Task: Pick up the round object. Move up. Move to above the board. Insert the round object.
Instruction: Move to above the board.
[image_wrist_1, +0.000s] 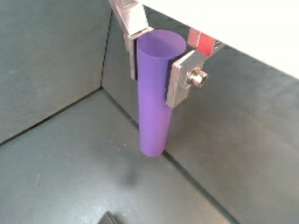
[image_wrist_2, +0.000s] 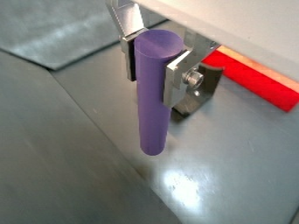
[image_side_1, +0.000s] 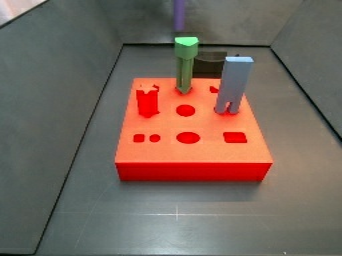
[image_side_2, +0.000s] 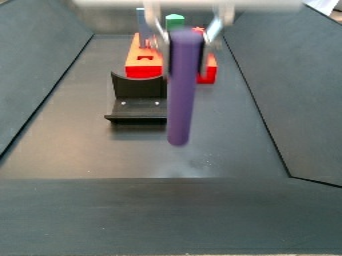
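Between the fingers: the round object (image_wrist_1: 156, 92), a purple cylinder, hung upright and clear of the floor in both wrist views (image_wrist_2: 153, 87).
Gripper (image_wrist_1: 160, 59): narrowly parted jaws clamped the peg near its top, one silver finger (image_wrist_2: 184, 79) on each side.
Peg in side views: blurred and lifted off the floor (image_side_2: 183, 85); in one of them only its lower end showed at the frame top (image_side_1: 178, 12).
Behind the gripper: the fixture (image_side_2: 134, 105), a dark bracket on the floor.
Farther behind: the board (image_side_1: 194, 140), red, well apart from the peg.
On the board: a green peg (image_side_1: 186, 62) and a grey-blue peg (image_side_1: 234, 84), both upright.
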